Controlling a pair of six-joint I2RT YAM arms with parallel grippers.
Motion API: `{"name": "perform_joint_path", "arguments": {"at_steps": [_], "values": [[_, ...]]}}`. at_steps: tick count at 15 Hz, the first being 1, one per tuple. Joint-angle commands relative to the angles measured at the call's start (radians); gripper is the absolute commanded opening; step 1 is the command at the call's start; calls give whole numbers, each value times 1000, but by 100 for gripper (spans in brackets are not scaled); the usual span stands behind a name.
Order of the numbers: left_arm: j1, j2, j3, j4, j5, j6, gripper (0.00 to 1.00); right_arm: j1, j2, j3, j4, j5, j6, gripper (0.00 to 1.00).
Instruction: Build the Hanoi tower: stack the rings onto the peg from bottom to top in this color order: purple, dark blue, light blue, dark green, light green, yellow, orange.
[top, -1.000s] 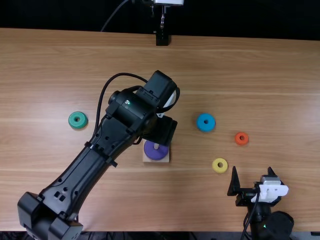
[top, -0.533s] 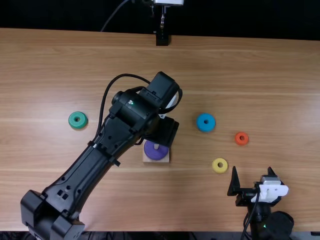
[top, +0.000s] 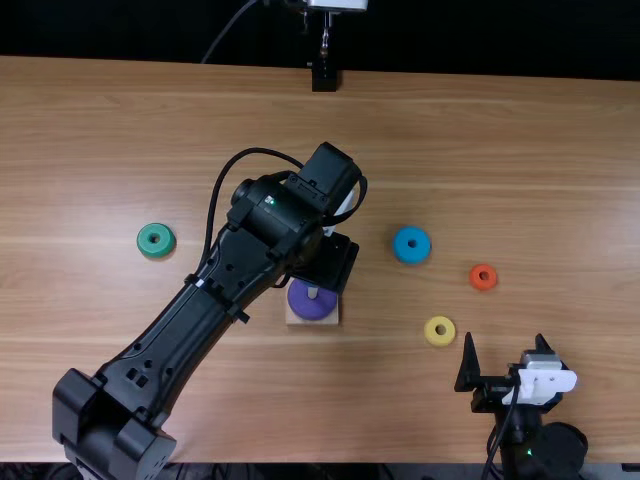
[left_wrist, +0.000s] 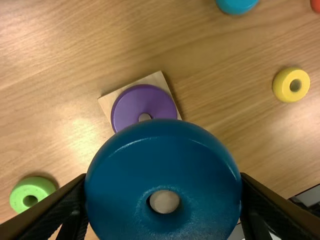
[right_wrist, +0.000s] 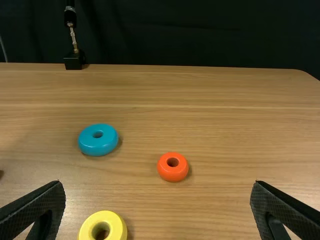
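Note:
In the top view, my left gripper (top: 328, 262) hangs just beyond the base block, its fingertips hidden under the arm. In the left wrist view, my left gripper (left_wrist: 164, 192) is shut on the dark blue ring (left_wrist: 162, 155), held flat above the table; a pale spot shows through its hole. The purple ring (top: 312, 302) lies around the peg (left_wrist: 144, 117) on the wooden base (top: 313, 322). Loose on the table are the light blue (top: 412, 245), dark green (top: 155, 252), yellow (top: 440, 331), orange (top: 483, 277) and light green (left_wrist: 20, 195) rings. My right gripper (top: 505, 340) stands open.
The left arm stretches diagonally from the near left over the middle of the table. A black stand (top: 324, 76) is at the far edge. My right arm is low at the near right, close to the yellow and orange rings.
The left arm has shifted slightly to the right, mostly at its lower part, and its gripper a little too. The right arm and the loose rings have stayed put.

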Motion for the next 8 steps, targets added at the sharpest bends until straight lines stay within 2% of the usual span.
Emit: {"name": "perform_joint_path", "arguments": {"at_steps": [1, 2, 4, 8], "values": [[-12, 21, 28, -4, 7, 0, 0, -13, -12, -65, -72, 4, 0, 100], [-12, 21, 29, -4, 7, 0, 24, -13, -12, -66, -72, 4, 0, 100], [-10, 21, 29, -6, 9, 0, 100, -13, -12, -66, -72, 6, 0, 100], [1, 13, 31, -6, 9, 2, 100, -13, -12, -66, -72, 4, 0, 100]]}}
